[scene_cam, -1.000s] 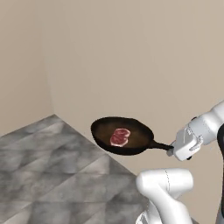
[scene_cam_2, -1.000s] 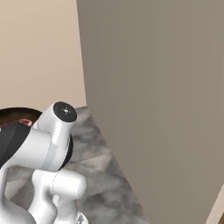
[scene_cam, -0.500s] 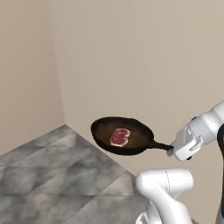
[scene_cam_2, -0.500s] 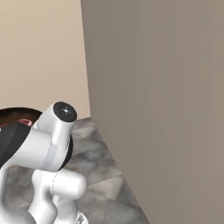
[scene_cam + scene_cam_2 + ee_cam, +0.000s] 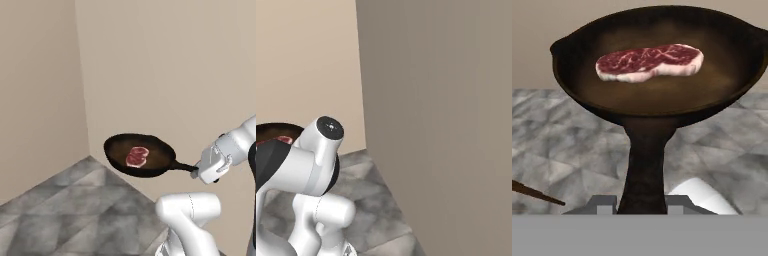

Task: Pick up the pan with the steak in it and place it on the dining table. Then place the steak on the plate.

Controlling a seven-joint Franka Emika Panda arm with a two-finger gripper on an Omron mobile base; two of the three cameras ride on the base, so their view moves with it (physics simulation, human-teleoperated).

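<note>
Fingers (image 5: 643, 207) clamped on pan (image 5: 140, 156) handle, pan aloft above grey floor (image 5: 75, 210), steak (image 5: 137, 156) inside. Best carried level and slow to the table, avoiding sliding meat.

one pan (image 5: 140, 155), one steak (image 5: 137, 156)

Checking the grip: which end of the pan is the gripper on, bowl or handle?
The handle: the gripper clamps its far end, while the pan bowl carrying the steak hangs free ahead.

Steak (image 5: 137, 156) in pan (image 5: 150, 165) — pan above floor (image 5: 75, 210), near wall corner (image 5: 82, 100).
</note>
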